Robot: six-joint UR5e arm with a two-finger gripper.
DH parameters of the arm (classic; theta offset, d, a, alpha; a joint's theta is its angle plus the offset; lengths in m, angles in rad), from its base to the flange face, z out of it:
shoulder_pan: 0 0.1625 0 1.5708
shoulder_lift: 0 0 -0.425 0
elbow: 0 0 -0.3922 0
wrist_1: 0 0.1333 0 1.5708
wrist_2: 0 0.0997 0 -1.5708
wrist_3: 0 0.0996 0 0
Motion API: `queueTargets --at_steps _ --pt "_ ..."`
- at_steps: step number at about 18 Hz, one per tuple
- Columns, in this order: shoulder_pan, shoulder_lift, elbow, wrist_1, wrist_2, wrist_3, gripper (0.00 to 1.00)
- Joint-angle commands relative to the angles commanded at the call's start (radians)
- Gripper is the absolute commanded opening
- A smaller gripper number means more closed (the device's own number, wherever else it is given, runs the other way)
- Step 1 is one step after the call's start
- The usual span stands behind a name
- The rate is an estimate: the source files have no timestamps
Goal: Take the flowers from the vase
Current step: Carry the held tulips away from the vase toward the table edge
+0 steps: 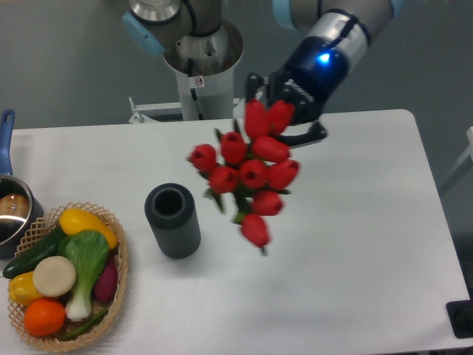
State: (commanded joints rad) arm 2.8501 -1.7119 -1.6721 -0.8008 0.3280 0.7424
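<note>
Now the flowers [250, 174] hung clear of the table, right of the vase [173, 220] and fully out of it. Your gripper [284, 118] clasped their far end. Left of the vase sat a wicker basket [117, 244] of vegetables.

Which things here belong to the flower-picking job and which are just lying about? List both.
Job:
- flowers, out of the vase, carried by the pincer
- vase, upright, mouth bare

Lying about:
- wicker basket of vegetables
- blue-handled pot at the table's left edge
</note>
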Motion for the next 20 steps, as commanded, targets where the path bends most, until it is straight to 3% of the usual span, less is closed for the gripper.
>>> queueTargets --at_steps 4,8,15,17,20 --pt "0.052 -0.049 0.043 0.006 0.057 0.011 0.0" --pt "0.058 -0.057 0.08 0.002 0.325 0.072 0.0" --pt "0.058 -0.092 0.067 -0.008 0.739 0.175 0.0" --pt "0.055 -0.124 0.103 -0.056 0.871 0.231 0.0" --pt "0.035 -0.156 0.117 -0.182 1.092 0.415 0.0"
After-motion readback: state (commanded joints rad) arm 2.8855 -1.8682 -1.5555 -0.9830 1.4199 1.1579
